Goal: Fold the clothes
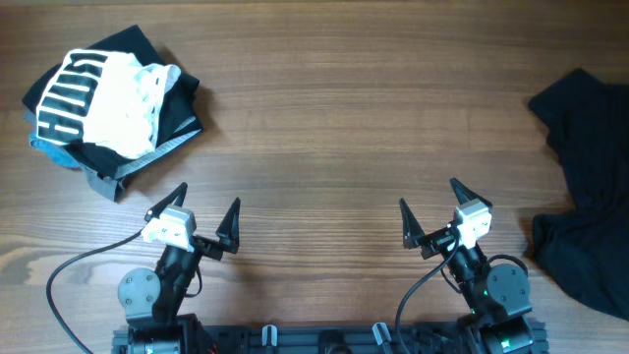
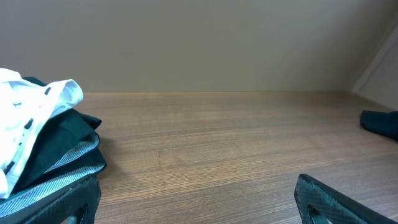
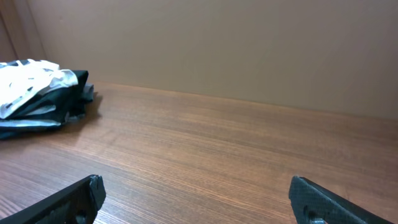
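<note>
1. Target: black T-shirt point(image 1: 585, 187) lies rumpled and unfolded at the far right of the table point(image 1: 324, 118), partly cut off by the right edge of the overhead view. In the left wrist view only a dark corner of it point(image 2: 380, 122) shows at the right edge. The right wrist view does not catch it.
2. Left gripper point(image 1: 207, 195) – jaws spread wide, nothing between them, raised near the front edge on the left side. Its wrist view shows both fingers point(image 2: 62, 205) at the bottom corners, with bare wood between.
3. Right gripper point(image 1: 428, 193) – jaws likewise released and wide, grasping nothing, near the front edge on the right side. Well apart from the black T-shirt, no contact. Its wrist view shows only bare wood between the fingers point(image 3: 336, 202).
4. Other items: pile point(image 1: 118, 138) of folded dark, grey and light-blue garments at the far left corner, topped by a white garment point(image 1: 103, 98) with bold black striped print. It is well apart from both grippers.
</note>
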You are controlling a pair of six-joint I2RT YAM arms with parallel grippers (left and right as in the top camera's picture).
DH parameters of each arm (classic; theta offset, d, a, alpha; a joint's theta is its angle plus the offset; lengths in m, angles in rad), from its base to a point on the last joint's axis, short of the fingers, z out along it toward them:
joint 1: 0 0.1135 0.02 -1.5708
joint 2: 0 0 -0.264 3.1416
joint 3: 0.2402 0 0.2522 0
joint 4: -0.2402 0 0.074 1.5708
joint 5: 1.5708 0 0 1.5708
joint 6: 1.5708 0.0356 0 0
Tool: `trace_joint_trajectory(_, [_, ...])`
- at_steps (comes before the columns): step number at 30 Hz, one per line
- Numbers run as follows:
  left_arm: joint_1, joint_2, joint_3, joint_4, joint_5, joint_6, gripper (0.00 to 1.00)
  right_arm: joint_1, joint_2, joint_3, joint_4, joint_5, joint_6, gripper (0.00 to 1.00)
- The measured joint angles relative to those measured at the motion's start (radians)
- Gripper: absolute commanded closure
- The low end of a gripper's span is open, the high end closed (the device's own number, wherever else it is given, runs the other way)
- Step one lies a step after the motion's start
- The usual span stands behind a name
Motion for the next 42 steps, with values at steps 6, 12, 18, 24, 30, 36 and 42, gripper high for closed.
trace_joint_trajectory(6, [0.0,0.0,0.0,0.0,0.0,0.0,0.0,0.0,0.0,0.0,0.0,0.0,0.0,0.0])
trace_joint_trajectory(12, [0.0,0.0,0.0,0.0,0.0,0.0,0.0,0.0,0.0,0.0,0.0,0.0,0.0,0.0])
trace_joint_trajectory(18, [0.0,0.0,0.0,0.0,0.0,0.0,0.0,0.0,0.0,0.0,0.0,0.0,0.0,0.0])
trace_joint_trajectory(24, [0.0,0.0,0.0,0.0,0.0,0.0,0.0,0.0,0.0,0.0,0.0,0.0,0.0,0.0])
trace_joint_trajectory(30, [0.0,0.0,0.0,0.0,0.0,0.0,0.0,0.0,0.0,0.0,0.0,0.0,0.0,0.0])
trace_joint_trajectory(36, [0.0,0.0,0.0,0.008,-0.003,0.0,0.0,0.0,0.0,0.0,0.0,0.0,-0.001,0.0])
trace_joint_trajectory(42, [0.0,0.0,0.0,0.007,-0.011,0.0,0.0,0.0,0.0,0.0,0.0,-0.006,0.001,0.0])
